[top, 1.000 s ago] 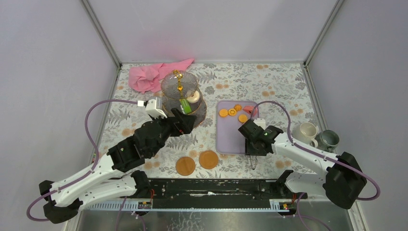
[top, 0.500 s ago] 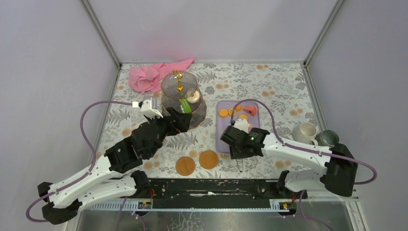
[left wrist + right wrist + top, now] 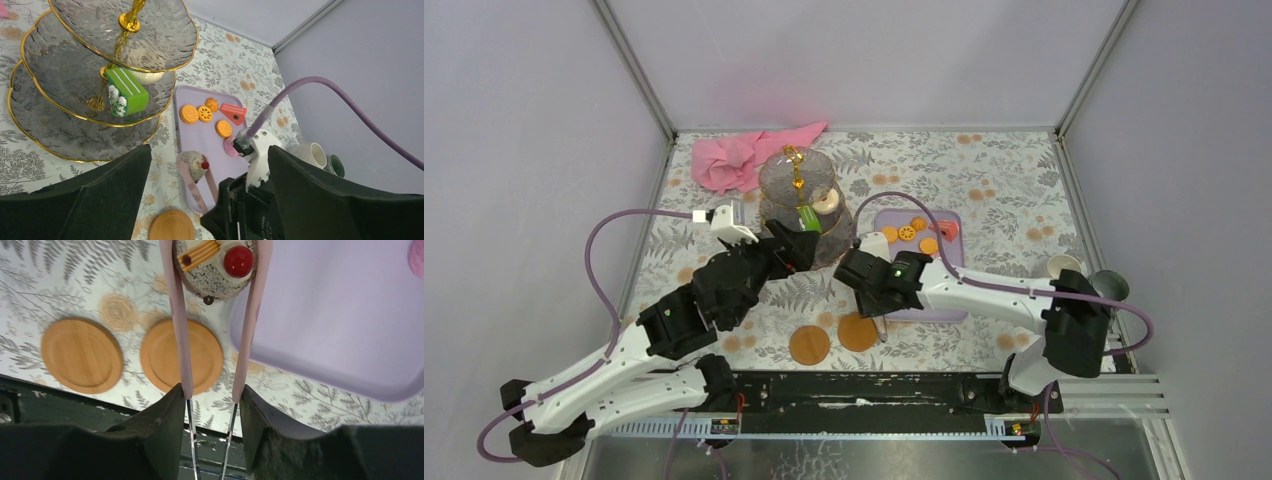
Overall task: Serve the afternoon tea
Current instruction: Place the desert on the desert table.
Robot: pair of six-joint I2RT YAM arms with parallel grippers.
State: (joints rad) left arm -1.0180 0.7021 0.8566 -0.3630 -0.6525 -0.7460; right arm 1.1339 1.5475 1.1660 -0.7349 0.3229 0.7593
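Pink tongs [image 3: 176,315] squeezed by the right hand [image 3: 210,395] hold a cupcake [image 3: 215,265]; next, up to the stand [image 3: 55,127] at eleven o'clock.

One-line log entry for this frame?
left gripper: open, empty, beside stand | right gripper: shut on pink tongs | pink tongs: pinching cupcake at lilac tray edge | stand: green cake on middle tier

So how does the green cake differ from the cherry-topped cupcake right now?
The green cake is a rectangular slice; the cupcake is round, cherry-topped. The cake lies free on the middle tier of the glass stand; the cupcake hangs pinched in pink tongs held by the right claw. Both are toy pastries.
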